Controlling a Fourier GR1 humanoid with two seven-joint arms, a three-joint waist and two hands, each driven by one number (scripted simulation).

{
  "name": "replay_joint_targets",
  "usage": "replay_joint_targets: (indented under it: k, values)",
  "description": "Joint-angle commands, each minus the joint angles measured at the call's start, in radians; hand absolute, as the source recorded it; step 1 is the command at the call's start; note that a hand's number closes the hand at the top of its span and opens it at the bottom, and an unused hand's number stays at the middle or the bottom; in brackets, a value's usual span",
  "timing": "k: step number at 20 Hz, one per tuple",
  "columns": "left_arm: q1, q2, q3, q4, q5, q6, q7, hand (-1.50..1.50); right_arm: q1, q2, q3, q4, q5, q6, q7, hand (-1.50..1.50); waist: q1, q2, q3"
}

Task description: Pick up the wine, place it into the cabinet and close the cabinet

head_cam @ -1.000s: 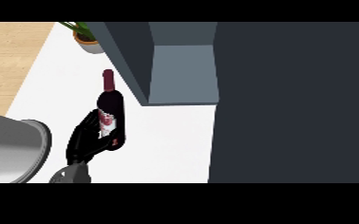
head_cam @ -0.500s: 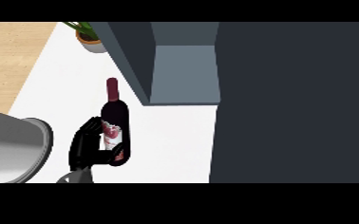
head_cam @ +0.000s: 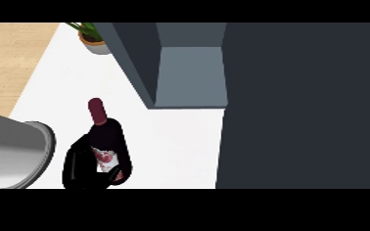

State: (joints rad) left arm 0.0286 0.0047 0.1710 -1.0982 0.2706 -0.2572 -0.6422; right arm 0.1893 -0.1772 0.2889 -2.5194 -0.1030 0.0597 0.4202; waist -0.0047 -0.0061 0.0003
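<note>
The wine bottle (head_cam: 106,134) is dark with a maroon capped neck and a white and red label. It shows at the lower left of the head view, over the white counter (head_cam: 177,147), its neck pointing up the view. My left hand (head_cam: 78,169) is curled round its lower body and hides part of it. The open cabinet (head_cam: 189,76) lies up and to the right of the bottle, its grey inside bare. Its dark door (head_cam: 296,107) fills the right side. My right hand does not show.
A potted plant (head_cam: 92,41) stands at the counter's far left corner beside the cabinet's wall. A large grey rounded shape (head_cam: 22,154) sits at the left edge, close to my hand. Wooden floor (head_cam: 22,58) lies beyond the counter's left edge.
The hand and the bottle have moved toward the view's lower edge and slightly left, away from the cabinet's opening. The cabinet and door stand as before.
</note>
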Motion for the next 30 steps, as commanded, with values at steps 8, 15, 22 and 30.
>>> replay_joint_targets:
  k: [8,15,22,30]
  values:
    - [0.100,-0.005,-0.295,-0.410,0.064,0.209,0.196,1.50,-0.021,0.001,-0.033,-0.191,-0.097,-0.023,0.138,-1.50,0.004,0.000,0.000]
    - [-0.045,-0.005,-0.433,-0.572,0.022,0.476,0.389,1.50,-0.020,-0.005,-0.078,-0.168,-0.134,0.002,0.110,-1.50,-0.009,0.002,0.001]
    - [-0.163,-0.005,-0.577,-0.586,0.051,0.706,0.500,1.50,0.030,0.012,-0.022,-0.188,-0.106,0.021,0.104,-1.50,-0.013,0.003,0.000]
    - [-0.409,-0.005,-0.521,-0.382,0.088,0.824,0.560,1.50,0.049,0.039,-0.011,-0.166,-0.078,0.021,0.075,-1.50,-0.020,0.005,0.000]
